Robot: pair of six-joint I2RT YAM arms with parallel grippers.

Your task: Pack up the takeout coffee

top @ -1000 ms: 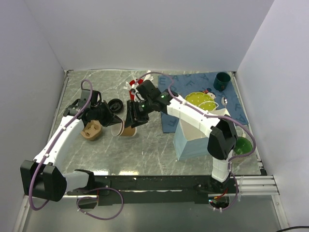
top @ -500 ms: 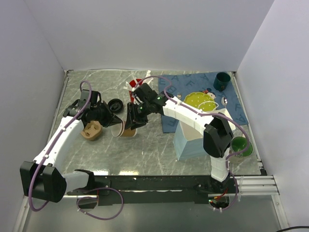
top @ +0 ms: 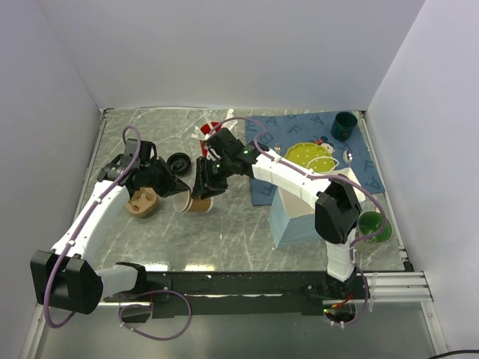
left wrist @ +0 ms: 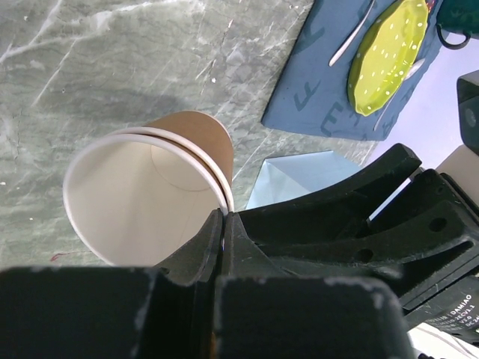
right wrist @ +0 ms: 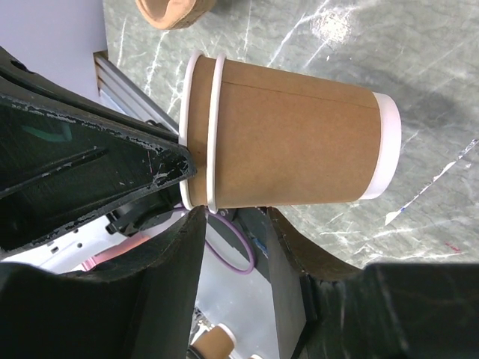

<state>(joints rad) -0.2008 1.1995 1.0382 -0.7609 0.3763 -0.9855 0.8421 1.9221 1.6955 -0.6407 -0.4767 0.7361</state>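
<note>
The left gripper was pinched shut on the rim of the lidless paper cup, which was tipped sideways. The right gripper straddled the cup's brown wall, but I couldn't tell whether it was clamping. The loose black lid lay just behind on the tabletop.

The top view looks down from high behind the arm bases, far off, over the whole table; the left wrist camera sits close behind the left pincer, facing the mouth of the brown paper cup; the right wrist camera, just behind the right pincer, faces its side; all three share that cup.
</note>
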